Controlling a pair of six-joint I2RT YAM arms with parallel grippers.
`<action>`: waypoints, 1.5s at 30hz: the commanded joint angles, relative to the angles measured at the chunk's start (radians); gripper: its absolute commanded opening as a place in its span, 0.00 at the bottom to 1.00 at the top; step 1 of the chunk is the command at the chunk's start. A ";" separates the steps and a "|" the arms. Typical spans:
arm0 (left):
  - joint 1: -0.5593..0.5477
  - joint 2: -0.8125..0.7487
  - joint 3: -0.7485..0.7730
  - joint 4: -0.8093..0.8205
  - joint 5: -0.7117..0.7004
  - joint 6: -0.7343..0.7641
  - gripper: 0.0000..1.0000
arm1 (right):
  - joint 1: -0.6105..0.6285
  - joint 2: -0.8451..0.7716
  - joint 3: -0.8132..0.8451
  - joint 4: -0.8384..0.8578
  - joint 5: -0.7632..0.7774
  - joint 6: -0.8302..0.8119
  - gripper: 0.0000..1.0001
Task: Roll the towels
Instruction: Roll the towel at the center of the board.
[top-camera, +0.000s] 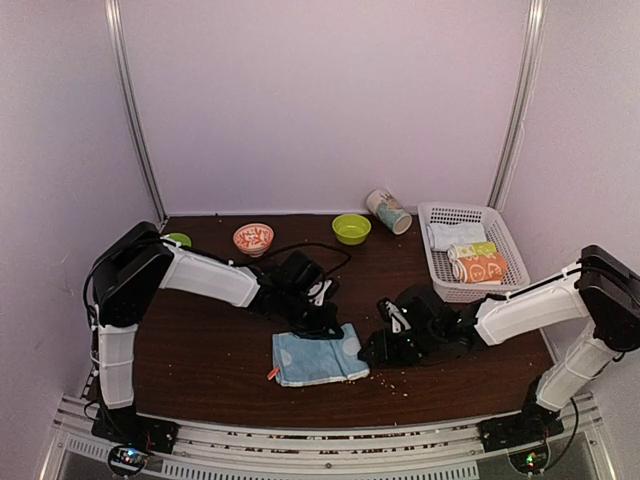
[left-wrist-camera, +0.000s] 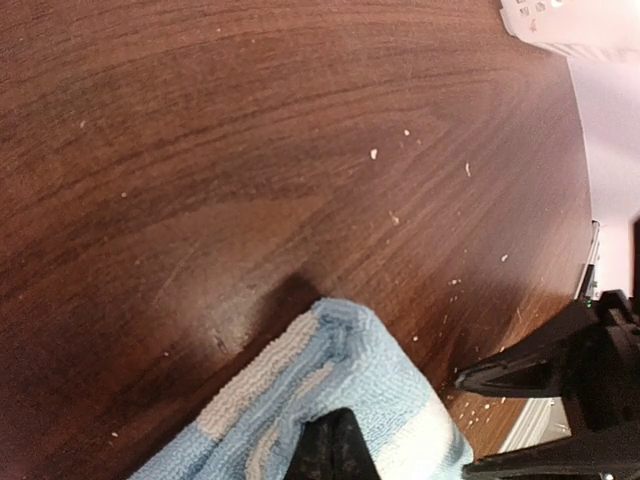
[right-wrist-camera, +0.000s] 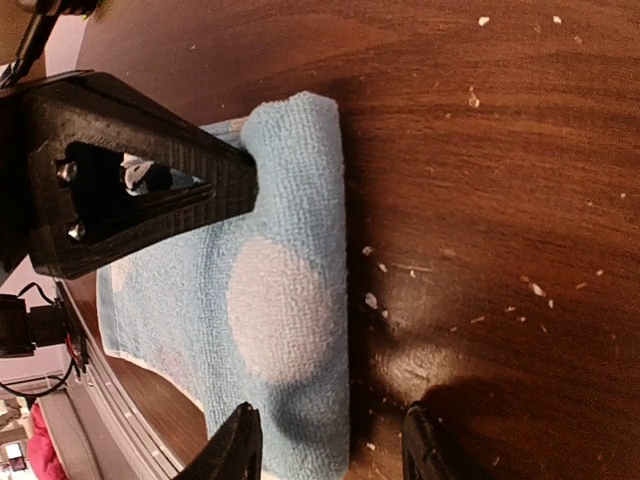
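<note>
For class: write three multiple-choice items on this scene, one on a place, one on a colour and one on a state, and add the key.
1. Where does the light blue towel lie? A inside a cup; B on the table between the left gripper and the right gripper; C on the floor.
2. What colour is the bowl nearest the white basket? A green; B red; C black.
3. How do the right gripper's jaws stand? A shut on a cup; B shut on the basket rim; C open.
Key: B, it lies on the wood between both arms; A, the green bowl stands left of the basket; C, its fingers stand apart, either side of the towel's edge.
</note>
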 joint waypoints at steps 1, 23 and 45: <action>0.008 0.004 -0.040 -0.017 -0.035 0.009 0.00 | -0.029 0.066 -0.041 0.268 -0.092 0.159 0.48; 0.008 -0.254 -0.201 -0.079 -0.101 0.044 0.22 | -0.038 0.003 0.186 -0.432 0.186 -0.169 0.00; -0.005 -0.165 -0.234 -0.010 -0.109 0.033 0.06 | 0.163 0.210 0.546 -0.739 0.582 -0.156 0.00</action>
